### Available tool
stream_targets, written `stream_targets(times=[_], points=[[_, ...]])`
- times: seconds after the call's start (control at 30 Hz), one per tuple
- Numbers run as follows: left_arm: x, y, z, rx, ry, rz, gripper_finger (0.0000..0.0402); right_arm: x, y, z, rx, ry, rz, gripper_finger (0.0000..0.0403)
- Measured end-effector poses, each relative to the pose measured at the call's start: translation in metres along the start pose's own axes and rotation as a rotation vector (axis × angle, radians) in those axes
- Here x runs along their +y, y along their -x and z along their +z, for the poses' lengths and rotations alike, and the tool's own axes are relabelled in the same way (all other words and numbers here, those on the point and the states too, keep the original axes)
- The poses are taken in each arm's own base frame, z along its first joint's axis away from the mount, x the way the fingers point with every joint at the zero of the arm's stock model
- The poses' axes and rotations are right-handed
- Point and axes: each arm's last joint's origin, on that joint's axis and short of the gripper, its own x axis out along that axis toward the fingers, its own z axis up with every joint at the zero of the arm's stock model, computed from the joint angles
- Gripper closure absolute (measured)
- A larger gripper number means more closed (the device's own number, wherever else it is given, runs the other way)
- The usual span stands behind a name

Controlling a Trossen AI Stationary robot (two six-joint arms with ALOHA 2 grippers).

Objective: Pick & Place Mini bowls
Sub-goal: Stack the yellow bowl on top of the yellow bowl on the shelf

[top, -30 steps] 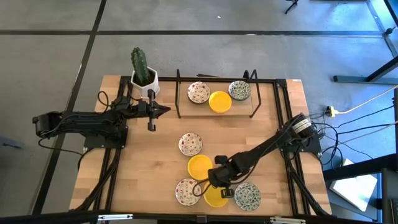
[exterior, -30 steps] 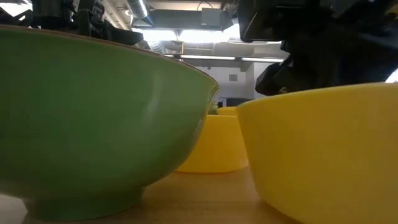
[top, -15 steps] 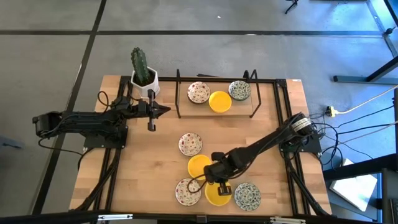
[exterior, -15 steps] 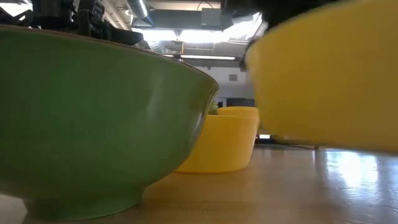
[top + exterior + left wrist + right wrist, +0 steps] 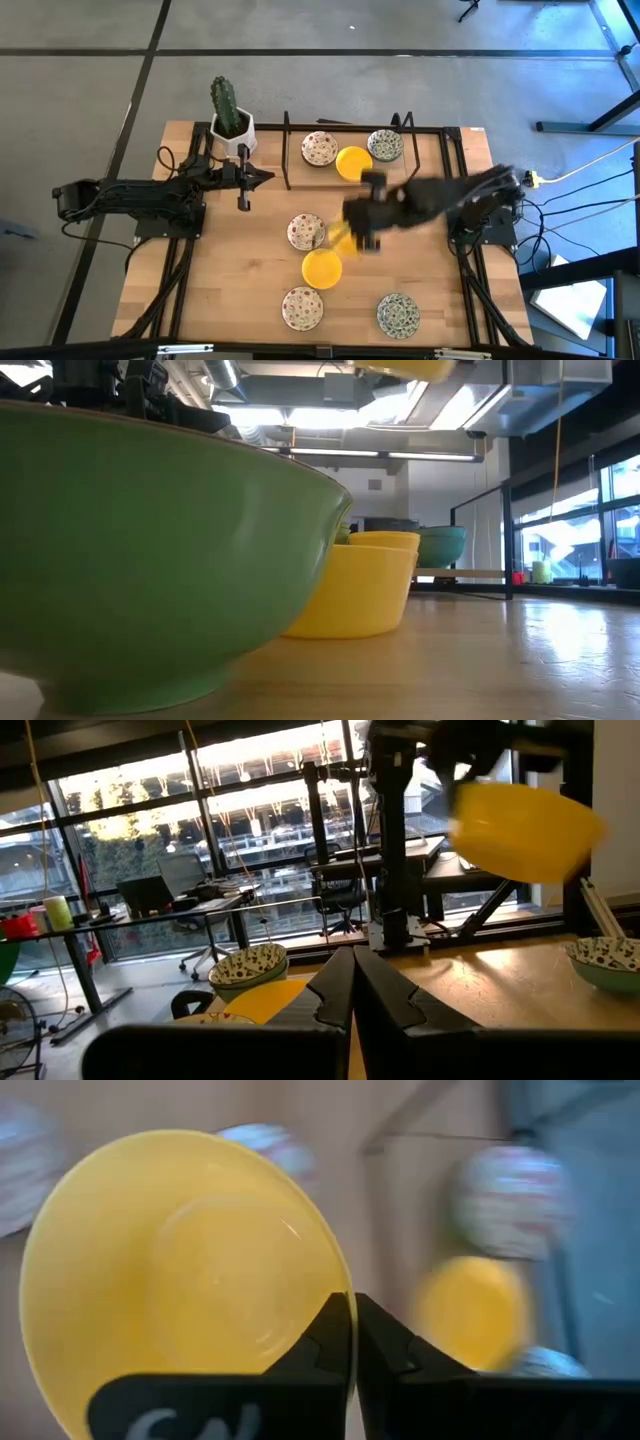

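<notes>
My right gripper (image 5: 352, 230), blurred in the high view, hangs high over the middle of the table, shut on a plain yellow mini bowl (image 5: 180, 1280). That bowl also shows in the air in the left wrist view (image 5: 525, 830). On the table lie a yellow bowl (image 5: 322, 268), two red-speckled bowls (image 5: 306, 231) (image 5: 302, 308) and a grey-green one (image 5: 398, 314). Three more bowls sit in the rack (image 5: 345, 185) at the far side. My left gripper (image 5: 268, 178) waits shut by the cactus pot (image 5: 231, 128). My right gripper pinches the yellow bowl's rim (image 5: 340, 1285) between its two fingers, one on the inner side and one on the outer. The fingers slant downward from above. The bowl is lifted clear of the table and tilted, its hollow turned toward the wrist camera.
The black wire rack stands along the far edge with bowls in it. The cactus pot stands at the far left corner. In the low view a large green bowl side (image 5: 150, 550) and a yellow one (image 5: 355, 590) stand close to the camera. Bare wood lies at the table's right.
My right gripper has taken the yellow bowl from the near edge, between the red-speckled and grey-green bowls. It has risen fast and swung toward the far edge and the rack, tipping as it went. The bowl has left the table and hangs in the air.
</notes>
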Motion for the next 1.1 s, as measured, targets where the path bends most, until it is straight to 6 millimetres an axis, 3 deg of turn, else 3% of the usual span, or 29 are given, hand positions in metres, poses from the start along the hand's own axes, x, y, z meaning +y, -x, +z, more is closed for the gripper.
stream_targets(times=[0.1, 0.23, 0.33, 0.5, 0.63, 0.87, 1.1], points=[[0.0, 0.0, 0.0, 0.0, 0.0, 0.0, 0.0396, -0.039, 0.001, 0.001, -0.015, -0.053, -0.067, 0.04], [0.0, 0.0, 0.0, 0.0, -0.013, 0.0, 0.0396, -0.087, -0.012, -0.003, 0.031, -0.114, -0.098, 0.04], [0.0, 0.0, 0.0, 0.002, -0.025, 0.0, 0.0396, -0.108, -0.022, -0.003, 0.029, -0.132, -0.041, 0.0401], [0.0, 0.0, -0.001, 0.007, -0.024, -0.001, 0.0396, -0.115, -0.024, 0.003, -0.052, -0.113, 0.07, 0.0401], [0.0, 0.0, -0.001, 0.007, -0.024, -0.001, 0.0396, -0.118, -0.018, 0.001, -0.076, -0.114, 0.044, 0.0401], [0.0, 0.0, -0.002, 0.016, -0.025, 0.0, 0.0396, -0.13, 0.02, -0.022, -0.076, -0.156, 0.008, 0.0401], [0.0, 0.0, -0.002, 0.016, -0.04, 0.002, 0.0396, -0.144, 0.073, -0.053, -0.195, -0.259, -0.057, 0.0401]])
